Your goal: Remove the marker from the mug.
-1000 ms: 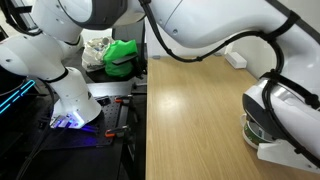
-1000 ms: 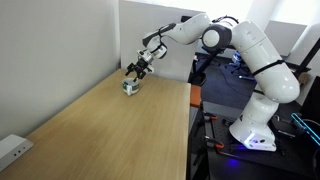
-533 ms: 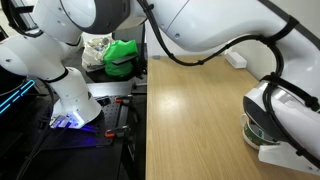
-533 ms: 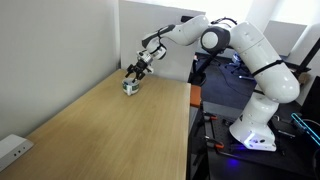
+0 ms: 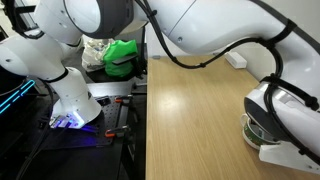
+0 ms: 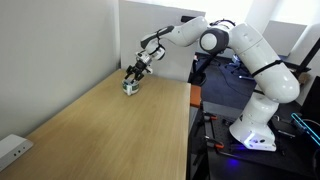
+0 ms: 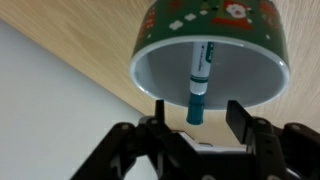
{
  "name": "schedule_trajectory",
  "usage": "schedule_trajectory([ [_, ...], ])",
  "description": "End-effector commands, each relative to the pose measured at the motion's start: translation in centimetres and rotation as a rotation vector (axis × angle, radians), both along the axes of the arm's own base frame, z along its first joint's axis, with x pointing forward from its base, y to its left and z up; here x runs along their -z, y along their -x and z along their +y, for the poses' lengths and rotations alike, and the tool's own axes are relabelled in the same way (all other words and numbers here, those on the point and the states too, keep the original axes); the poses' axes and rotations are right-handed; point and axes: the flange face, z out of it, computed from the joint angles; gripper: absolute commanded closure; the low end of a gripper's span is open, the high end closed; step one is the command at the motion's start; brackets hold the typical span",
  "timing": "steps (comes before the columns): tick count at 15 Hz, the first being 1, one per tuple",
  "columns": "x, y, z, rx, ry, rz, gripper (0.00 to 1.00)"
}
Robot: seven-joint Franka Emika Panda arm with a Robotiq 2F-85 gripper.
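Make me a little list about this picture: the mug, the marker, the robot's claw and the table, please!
mug: green with Christmas pictures outside, white inside
marker: inside the mug, white middle, teal end pointing toward the gripper
gripper: open, one finger on each side of the marker's end, gaps showing on both sides
table: light wood, with the mug standing on it
job so far: marker not out of the mug yet
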Motion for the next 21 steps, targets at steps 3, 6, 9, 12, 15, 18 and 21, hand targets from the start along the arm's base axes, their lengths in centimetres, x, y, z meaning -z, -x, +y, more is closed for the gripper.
schedule_trajectory([
  [3, 0.5, -1.0, 0.0, 0.011, 0.020, 0.013, 0.36],
  [6, 0.9, -1.1, 0.1, 0.008, 0.022, 0.018, 0.36],
  [9, 1.0, -1.3, 0.1, 0.007, 0.023, 0.018, 0.43],
  [12, 1.2, -1.4, 0.1, 0.008, 0.020, 0.020, 0.60],
  [15, 1.2, -1.6, 0.1, 0.014, 0.017, 0.028, 0.62],
  [18, 1.3, -1.7, 0.1, 0.014, 0.019, 0.037, 0.64],
  [21, 1.6, -1.9, 0.3, 0.010, 0.020, 0.046, 0.64],
])
